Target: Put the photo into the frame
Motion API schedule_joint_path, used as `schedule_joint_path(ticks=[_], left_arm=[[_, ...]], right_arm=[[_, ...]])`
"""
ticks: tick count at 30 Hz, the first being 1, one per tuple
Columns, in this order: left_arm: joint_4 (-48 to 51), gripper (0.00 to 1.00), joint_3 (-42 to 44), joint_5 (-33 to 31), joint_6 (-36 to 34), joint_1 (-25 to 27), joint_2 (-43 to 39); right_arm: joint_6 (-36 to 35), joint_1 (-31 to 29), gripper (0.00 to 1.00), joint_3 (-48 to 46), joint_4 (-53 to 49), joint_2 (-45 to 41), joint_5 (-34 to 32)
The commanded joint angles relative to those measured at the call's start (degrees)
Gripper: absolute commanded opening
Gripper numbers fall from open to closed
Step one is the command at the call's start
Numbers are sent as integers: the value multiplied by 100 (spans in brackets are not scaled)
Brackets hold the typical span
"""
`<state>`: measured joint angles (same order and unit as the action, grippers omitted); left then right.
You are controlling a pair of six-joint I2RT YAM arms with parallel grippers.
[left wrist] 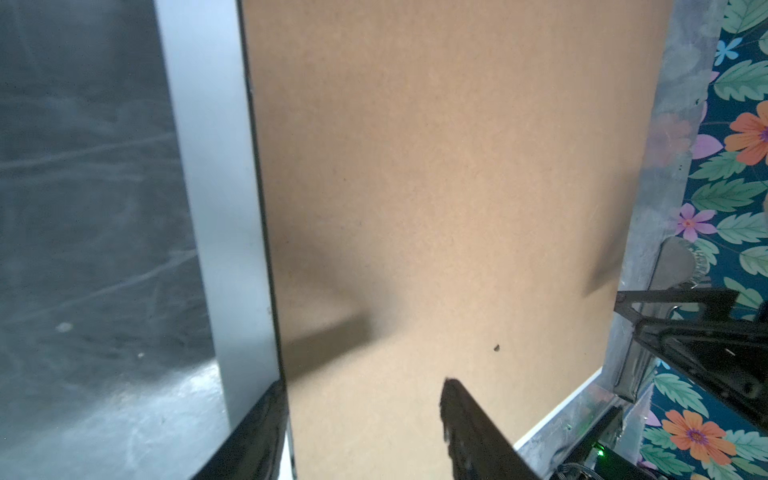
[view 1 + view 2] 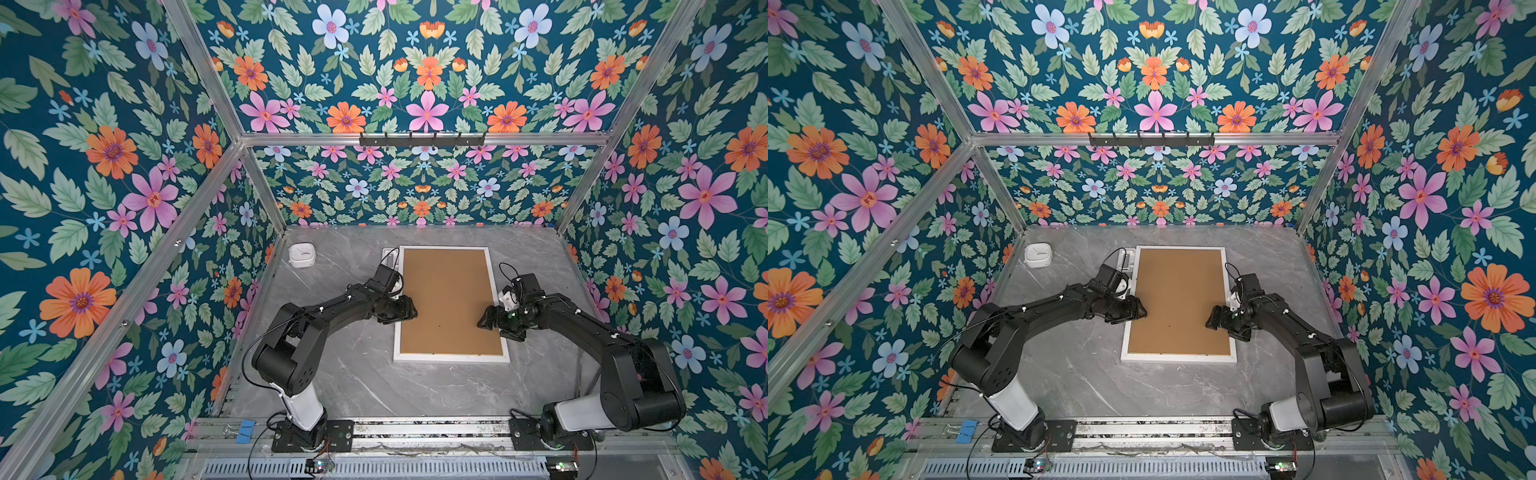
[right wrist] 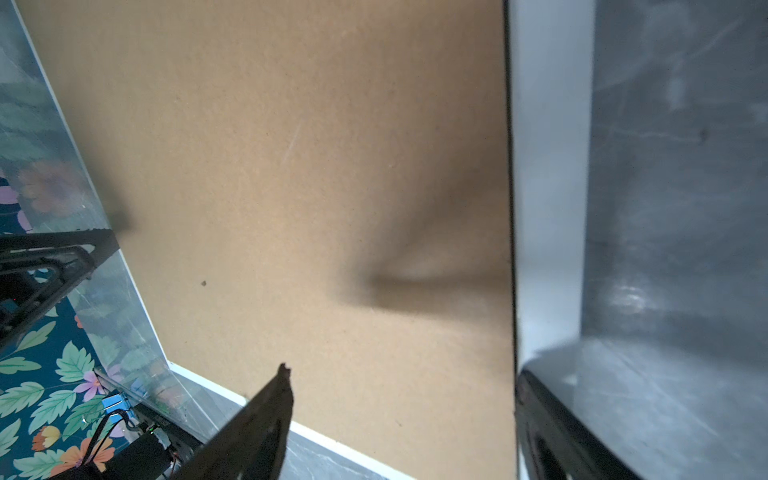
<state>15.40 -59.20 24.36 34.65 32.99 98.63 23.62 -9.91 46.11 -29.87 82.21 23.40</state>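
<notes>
frame (image 2: pixel 451 358) lies back-up mid-counter (image 2: pixel 353 374) in both top views, with the brown backing board (image 2: pixel 451 299) seated inside the rim and covering the whole opening. photo isn't visible in any view. It's probably under the board, but I can't confirm. left claw (image 2: pixel 405 312) is at the frame's left edge and right claw (image 2: pixel 486 320) at its right edge, roughly level. Both have their jaws open, the right wider than the left, one finger over the board and one outside the rim, gripping nothing. My read: a symmetric press from both sides, so the board seats flat without tipping.

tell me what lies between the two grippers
Bare brown backing board, inside the white frame, between left gripper and right gripper; both top views show it.
</notes>
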Motion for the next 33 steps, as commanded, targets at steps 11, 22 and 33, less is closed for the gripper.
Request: schedule_joint_path(ticks=[11, 22, 33], left_arm=[[-116, 62, 110, 336, 252, 32, -176], [-160, 61, 119, 378, 349, 76, -331], [738, 62, -221, -333, -155, 58, -251]], right_arm=[[-15, -20, 83, -94, 177, -293, 422], [51, -26, 83, -102, 118, -613, 476], [231, -20, 83, -75, -450, -768, -88]])
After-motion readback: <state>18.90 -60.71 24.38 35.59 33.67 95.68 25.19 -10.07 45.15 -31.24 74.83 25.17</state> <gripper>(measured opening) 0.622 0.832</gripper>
